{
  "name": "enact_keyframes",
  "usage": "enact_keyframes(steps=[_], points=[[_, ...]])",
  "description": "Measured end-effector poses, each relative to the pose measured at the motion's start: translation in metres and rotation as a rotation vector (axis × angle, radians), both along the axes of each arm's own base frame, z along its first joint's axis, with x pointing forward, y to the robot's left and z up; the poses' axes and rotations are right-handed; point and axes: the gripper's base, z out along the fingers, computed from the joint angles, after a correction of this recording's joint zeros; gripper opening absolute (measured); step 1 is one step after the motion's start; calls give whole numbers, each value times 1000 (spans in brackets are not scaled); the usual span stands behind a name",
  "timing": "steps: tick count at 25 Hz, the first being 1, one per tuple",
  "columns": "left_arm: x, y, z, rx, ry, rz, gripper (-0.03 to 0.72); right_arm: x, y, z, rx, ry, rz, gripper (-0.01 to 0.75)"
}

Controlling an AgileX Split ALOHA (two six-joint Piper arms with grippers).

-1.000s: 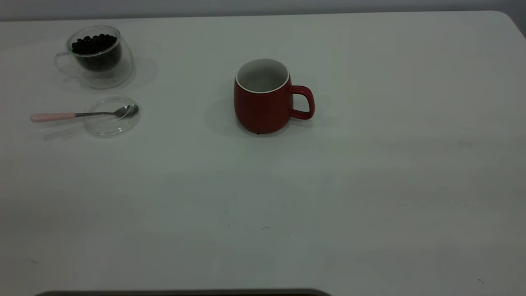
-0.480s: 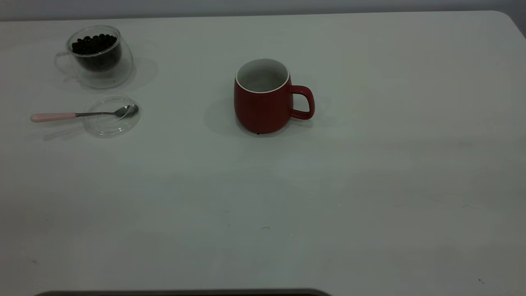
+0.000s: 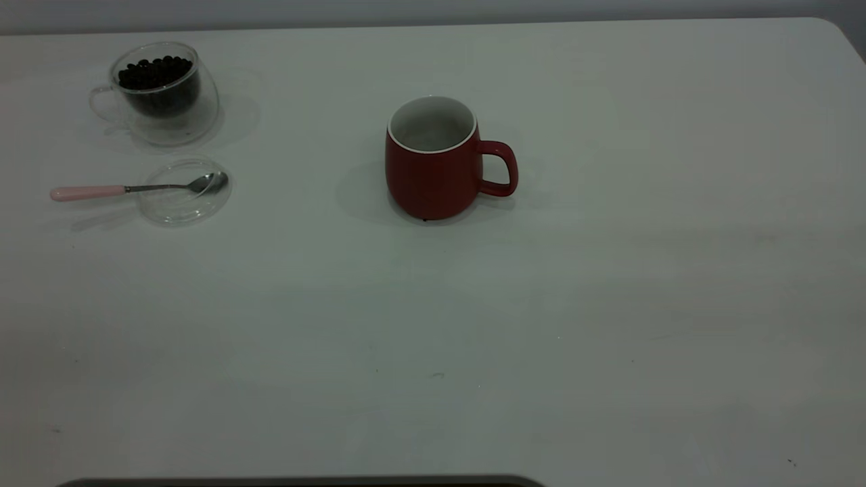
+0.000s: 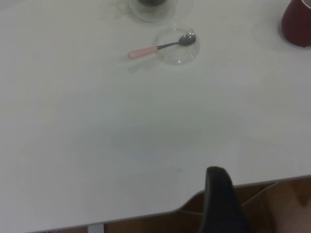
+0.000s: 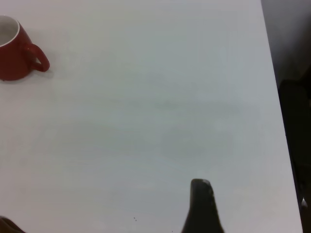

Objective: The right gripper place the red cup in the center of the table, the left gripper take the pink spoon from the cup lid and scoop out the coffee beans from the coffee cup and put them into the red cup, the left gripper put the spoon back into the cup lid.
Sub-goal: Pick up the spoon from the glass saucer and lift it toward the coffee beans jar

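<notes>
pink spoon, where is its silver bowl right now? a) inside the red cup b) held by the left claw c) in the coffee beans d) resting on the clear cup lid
d: the pink spoon lies with its silver bowl on the cup lid and its handle sticking out over the table, in front of the coffee cup in the exterior view; no claw is near it.

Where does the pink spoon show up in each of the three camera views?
Exterior view: the pink spoon lies at the left, bowl resting on the cup lid, handle sticking out past the lid's rim.
Left wrist view: the spoon lies near the top, bowl on the lid.
Right wrist view: not in it.
Shared landmark: the red cup, seen in all three views.
</notes>
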Motion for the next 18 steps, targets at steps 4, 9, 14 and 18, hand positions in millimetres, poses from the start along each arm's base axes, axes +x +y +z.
enact_keyframes(steps=[4, 9, 14, 18], points=[[0, 0, 0, -1, 0, -1, 505, 0, 0, 0, 0, 0, 0, 590], [0, -1, 0, -18, 1, 5, 504, 0, 0, 0, 0, 0, 0, 590], [8, 2, 10, -60, -5, 76, 490, 0, 0, 0, 0, 0, 0, 590], [51, 1, 36, -64, 57, 89, 494, 0, 0, 0, 0, 0, 0, 590]])
